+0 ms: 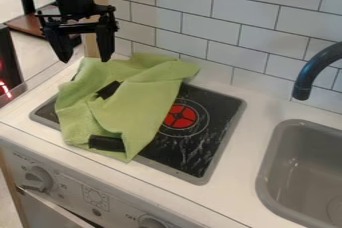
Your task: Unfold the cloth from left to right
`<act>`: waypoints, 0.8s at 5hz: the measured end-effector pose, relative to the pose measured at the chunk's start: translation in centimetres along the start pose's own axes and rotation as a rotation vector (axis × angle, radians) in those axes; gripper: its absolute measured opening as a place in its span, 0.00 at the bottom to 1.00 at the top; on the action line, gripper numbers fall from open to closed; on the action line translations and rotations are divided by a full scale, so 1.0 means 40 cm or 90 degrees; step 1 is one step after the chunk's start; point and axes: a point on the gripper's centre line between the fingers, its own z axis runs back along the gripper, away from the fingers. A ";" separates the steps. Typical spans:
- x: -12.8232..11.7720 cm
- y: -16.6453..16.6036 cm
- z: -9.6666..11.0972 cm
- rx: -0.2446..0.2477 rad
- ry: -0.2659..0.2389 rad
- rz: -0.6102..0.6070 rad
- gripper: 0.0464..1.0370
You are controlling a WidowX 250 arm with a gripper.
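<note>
Below the white tiled wall (220, 22), a stove top (217, 117) is set into the bench (248, 132), its left part covered by the crumpled green cloth (143, 89). The gripper (85, 60) is poised above the cloth's far left edge, fingers parted, nothing clasped. Only the upper layer should be pinched there, lifted slightly, then drawn low and slowly rightward, so that the lower layer is not dragged along.

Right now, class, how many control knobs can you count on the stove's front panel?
2: one control knob at the left of the front panel, another control knob farther right, cut by the picture's bottom edge. More may lie beyond it.
</note>
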 end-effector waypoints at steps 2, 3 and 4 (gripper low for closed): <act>-0.003 0.011 -0.050 0.017 0.027 0.024 0.96; 0.017 0.023 -0.073 0.032 0.040 0.050 0.96; 0.028 0.029 -0.096 0.055 0.047 0.066 0.96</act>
